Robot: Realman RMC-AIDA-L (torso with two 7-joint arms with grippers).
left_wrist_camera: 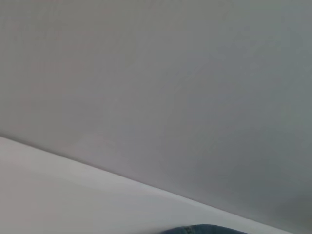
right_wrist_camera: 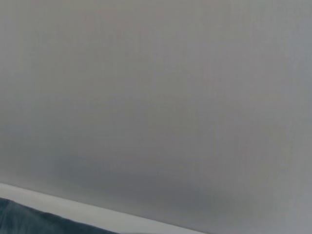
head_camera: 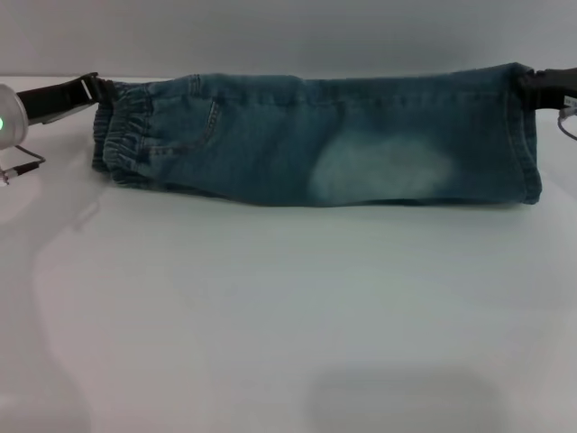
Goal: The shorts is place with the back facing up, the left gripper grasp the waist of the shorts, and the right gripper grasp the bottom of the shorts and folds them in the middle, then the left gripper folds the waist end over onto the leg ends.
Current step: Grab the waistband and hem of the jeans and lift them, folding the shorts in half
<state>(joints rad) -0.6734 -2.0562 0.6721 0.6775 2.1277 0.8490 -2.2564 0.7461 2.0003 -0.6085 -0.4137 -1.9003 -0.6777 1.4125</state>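
Note:
The shorts lie on the white table, folded lengthwise into a long band of faded blue-green denim with a pale bleached patch. The waist of the shorts, a ruffled elastic band, is at the left end. My left gripper is shut on its far corner, its white housing with the green light at the picture's left edge. The bottom of the shorts, a flat stitched hem, is at the right end, with my right gripper shut on its far corner. Each wrist view catches only a sliver of denim.
A plain grey wall rises right behind the table's far edge, close to the shorts and both grippers. The white tabletop stretches wide between the shorts and the near edge.

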